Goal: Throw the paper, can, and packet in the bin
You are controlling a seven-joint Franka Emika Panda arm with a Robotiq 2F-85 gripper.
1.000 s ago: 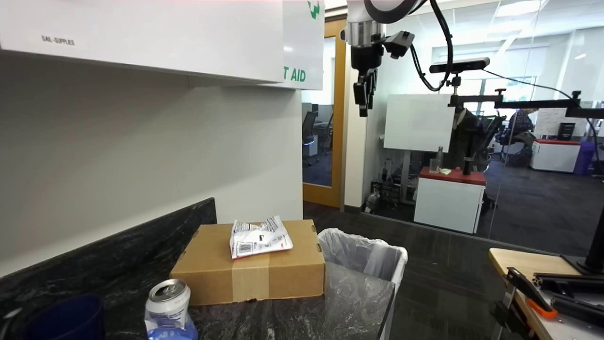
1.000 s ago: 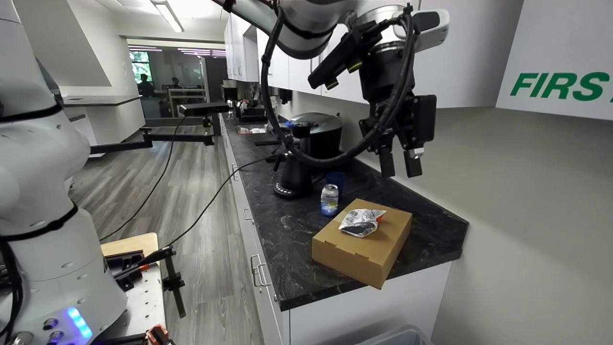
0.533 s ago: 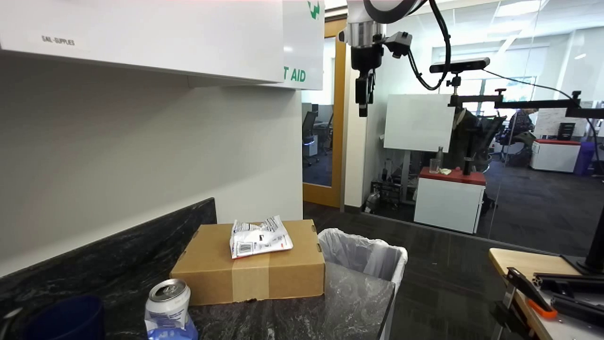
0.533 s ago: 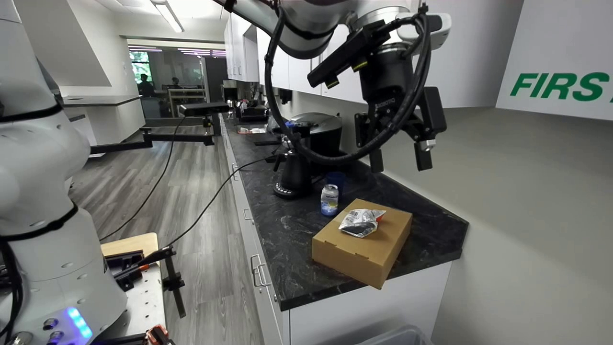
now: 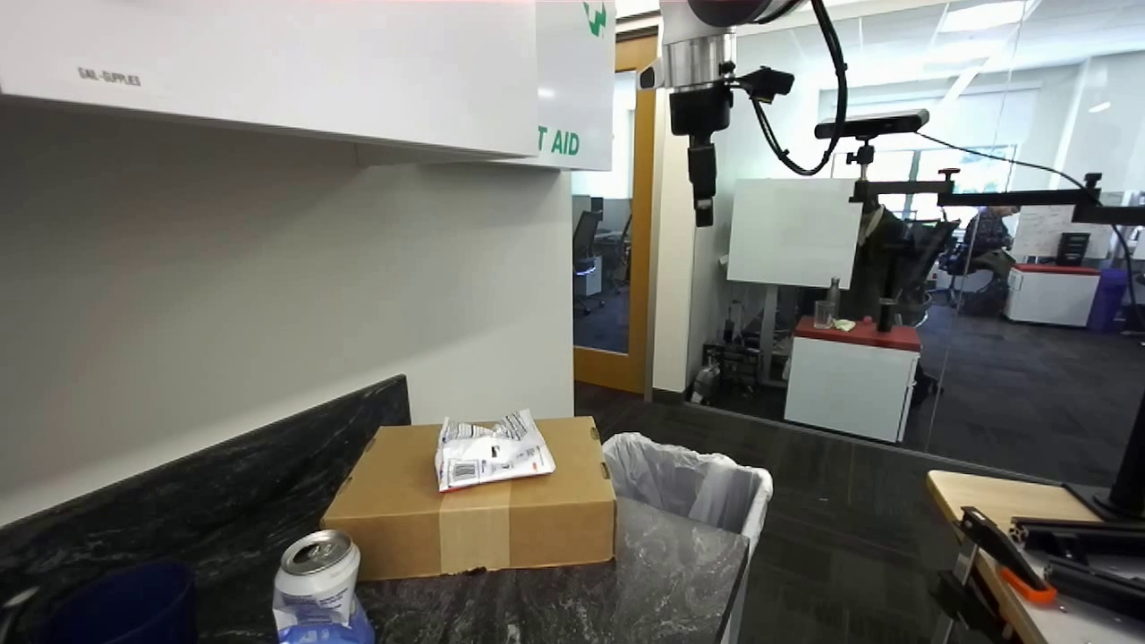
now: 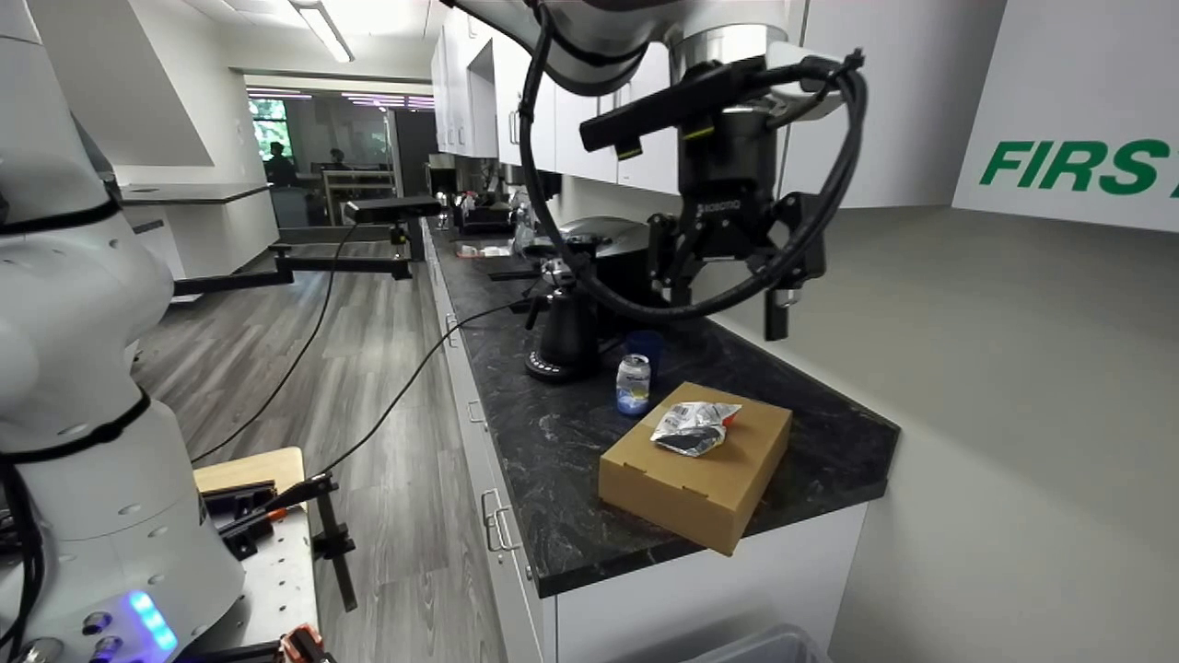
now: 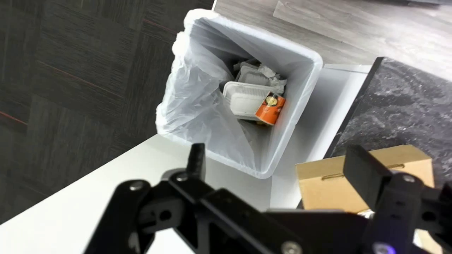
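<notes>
Black two-fingered claw (image 7: 277, 155) hangs spread wide, gripping nothing, well above whitish bag-lined bin (image 7: 297, 109). Bin stands just off end edge of black marbled counter (image 5: 666, 546). Crinkled silver-white packet (image 5: 494, 452) lies on brown cardboard box (image 5: 394, 537) near that edge; silver-topped blue drink can (image 5: 318, 586) upright near box, farther from edge.

White packet (image 5: 495, 452) atop cardboard box (image 5: 476, 529).
</notes>
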